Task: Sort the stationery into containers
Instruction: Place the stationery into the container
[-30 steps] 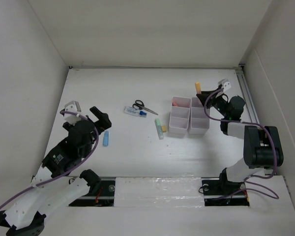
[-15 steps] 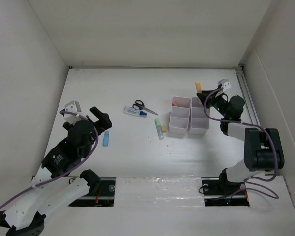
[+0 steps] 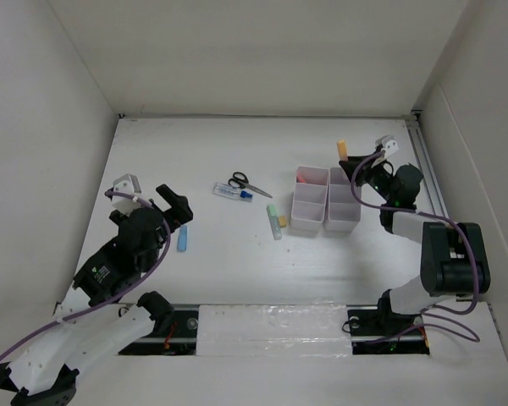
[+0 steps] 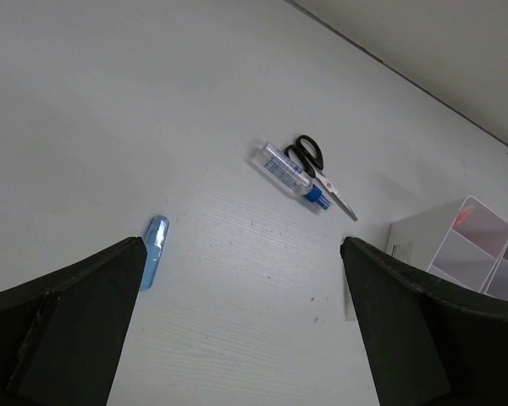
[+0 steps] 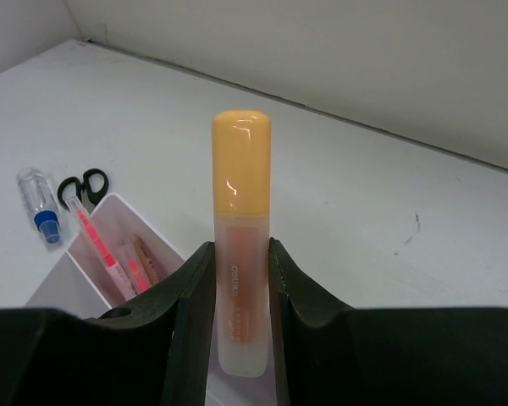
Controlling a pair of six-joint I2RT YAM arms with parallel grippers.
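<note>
My right gripper (image 3: 356,170) is shut on an orange highlighter (image 3: 342,150), held upright between the fingers (image 5: 240,254) over the back right corner of the white organiser (image 3: 326,222). Thin red pens (image 5: 110,254) lie in its back left compartment (image 3: 303,176). My left gripper (image 3: 174,206) is open and empty above the table (image 4: 242,247), with the light blue marker (image 4: 155,239) by its left finger. Black-handled scissors (image 3: 247,183) and the white blue-capped tube (image 3: 233,193) lie together left of the organiser. A green highlighter and a small yellow block (image 3: 274,222) lie at its front left.
White walls close the table in on the left, back and right. The right arm's elbow (image 3: 449,249) stands near the right wall. The scissors (image 4: 317,165) and tube (image 4: 288,172) lie far ahead of the left gripper, with the organiser (image 4: 406,241) at the right.
</note>
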